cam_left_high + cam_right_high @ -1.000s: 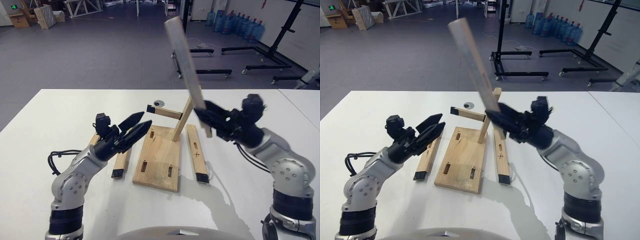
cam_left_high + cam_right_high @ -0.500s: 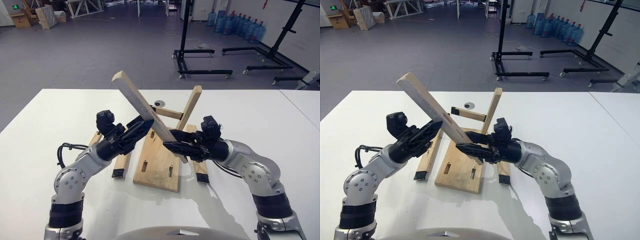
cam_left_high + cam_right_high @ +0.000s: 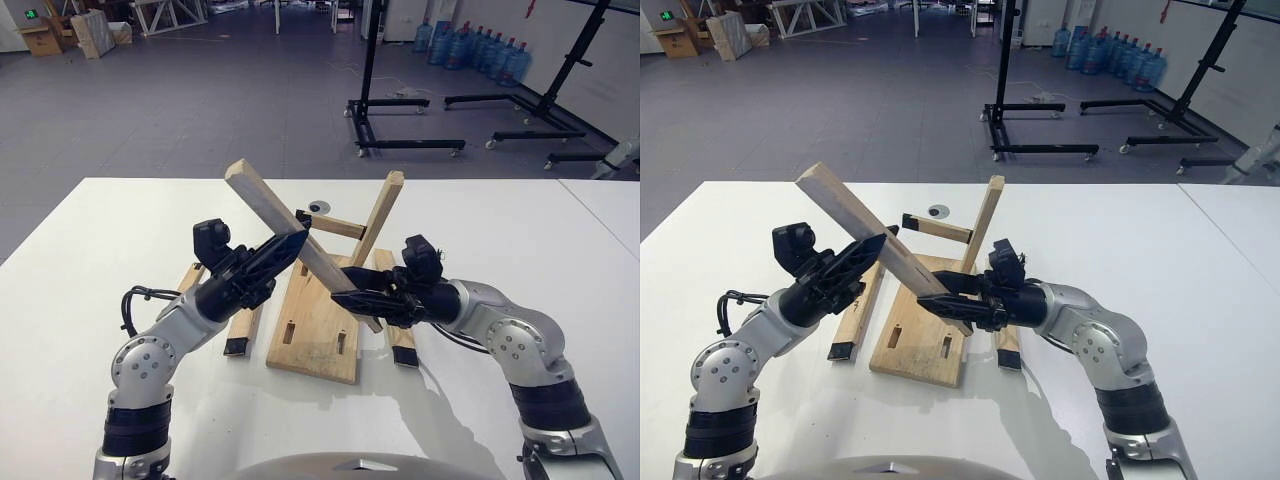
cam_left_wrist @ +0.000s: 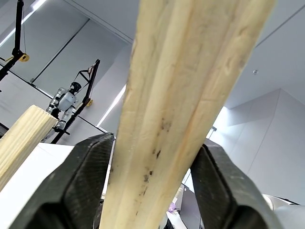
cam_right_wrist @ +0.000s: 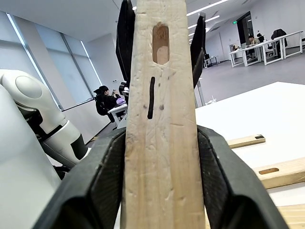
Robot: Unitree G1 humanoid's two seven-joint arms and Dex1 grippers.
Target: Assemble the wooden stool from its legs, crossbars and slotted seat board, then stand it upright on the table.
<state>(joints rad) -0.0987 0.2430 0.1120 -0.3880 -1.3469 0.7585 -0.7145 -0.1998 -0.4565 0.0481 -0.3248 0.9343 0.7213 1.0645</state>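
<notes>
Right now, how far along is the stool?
Done: one upright leg with a crossbar stands in the seat board. In hand: right gripper clamps a tilted second leg and left gripper closes on it. Remaining: left loose piece, right loose piece, standing it up.

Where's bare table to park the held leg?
Bare table left of the left flat leg, and right of the right flat leg. Crowded around the seat board, where right gripper clamps the held leg and left gripper closes on it.
</notes>
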